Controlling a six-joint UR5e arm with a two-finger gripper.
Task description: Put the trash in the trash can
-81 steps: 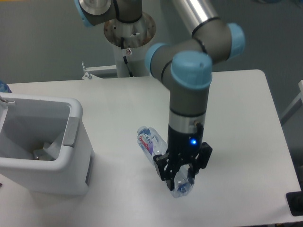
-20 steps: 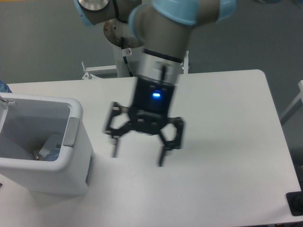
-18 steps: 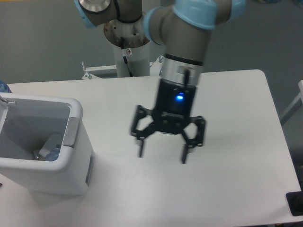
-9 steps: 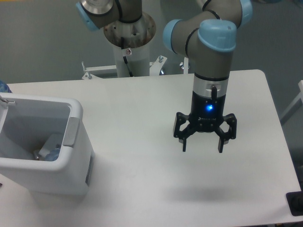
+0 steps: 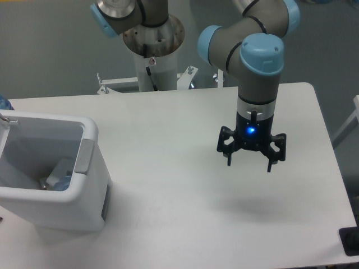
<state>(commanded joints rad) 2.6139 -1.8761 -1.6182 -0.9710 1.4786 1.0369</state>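
The task looks done or nearly so: the trash (image 5: 58, 180) lies at the bottom of the can (image 5: 90, 185), at 9 o'clock. The gripper (image 5: 251, 163) hangs at 3 o'clock, jaws spread, grasping nothing. No trash shows on the white table (image 5: 168, 224). The wall (image 5: 50, 50) is grey.

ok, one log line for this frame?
gripper: open, empty, above table right side | bottle: in bin | table: no trash visible
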